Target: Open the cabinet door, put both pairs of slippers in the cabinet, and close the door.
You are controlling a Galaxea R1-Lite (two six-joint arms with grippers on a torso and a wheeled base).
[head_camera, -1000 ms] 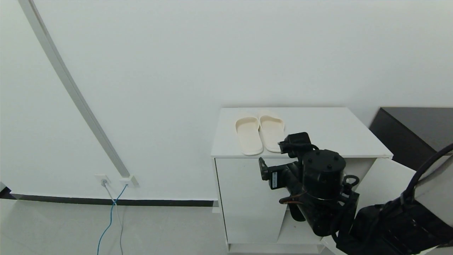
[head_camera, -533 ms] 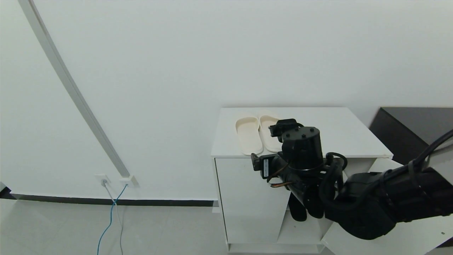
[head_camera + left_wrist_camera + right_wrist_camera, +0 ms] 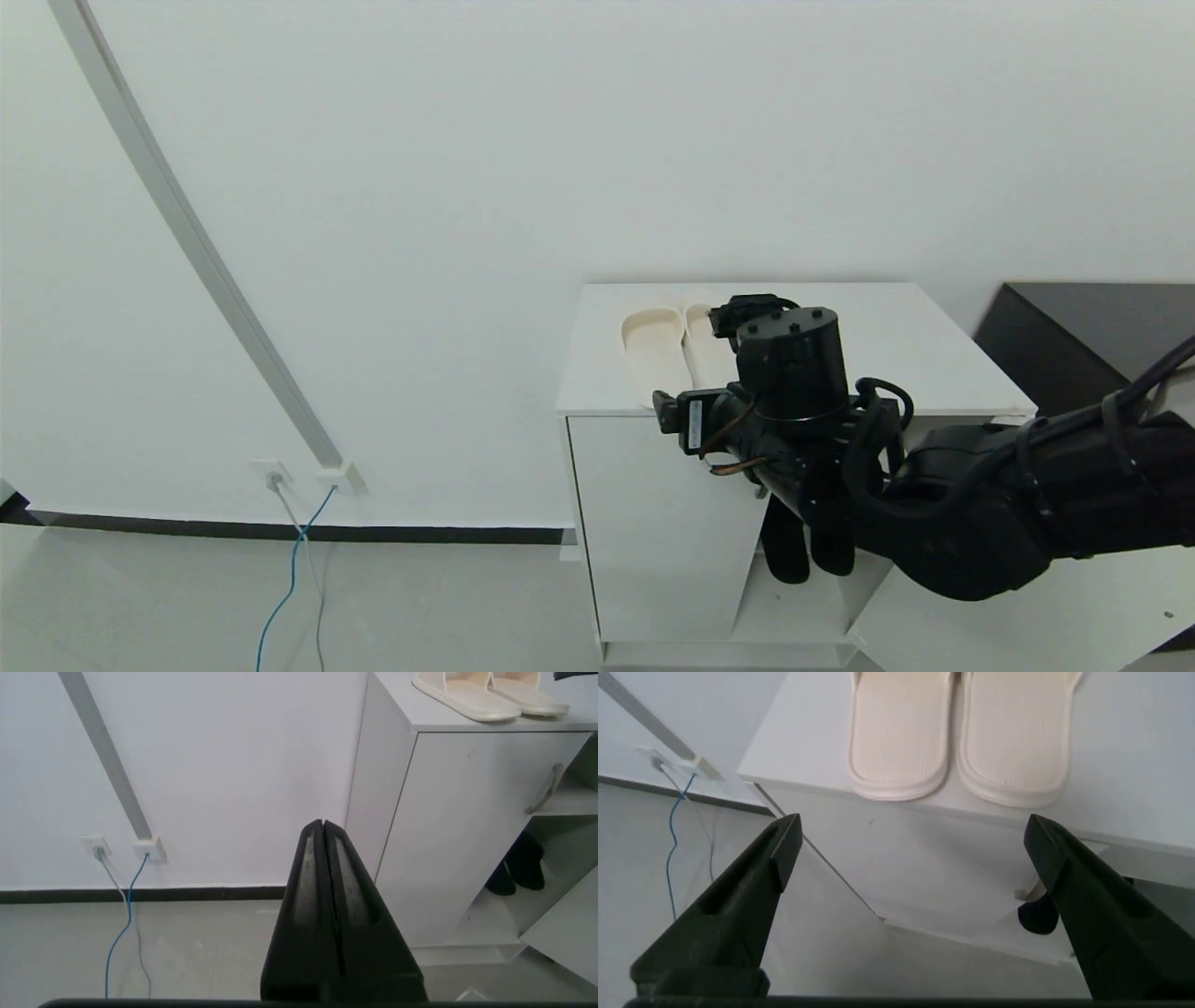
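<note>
A pair of cream slippers [image 3: 653,347] [image 3: 901,728] [image 3: 491,695] lies side by side on top of the white cabinet [image 3: 934,364]. My right gripper [image 3: 913,826] hangs open just above and in front of their heels, with nothing between its wide-spread fingers [image 3: 738,905]. In the head view the right wrist [image 3: 789,364] covers part of the right slipper. A pair of black slippers [image 3: 808,546] [image 3: 519,868] stands inside the cabinet on a low shelf. The right door [image 3: 990,616] is swung open; the left door [image 3: 653,523] is closed. My left gripper [image 3: 323,826] is shut on nothing, low and left of the cabinet.
A dark table [image 3: 1102,345] stands to the right of the cabinet. On the wall to the left are a slanted grey conduit [image 3: 187,233] and sockets with a blue cable [image 3: 299,523] running down to the floor. Open floor lies left of the cabinet.
My right arm has risen from in front of the cabinet's open side and moved forward, so the gripper now sits over the heels of the cream slippers.
</note>
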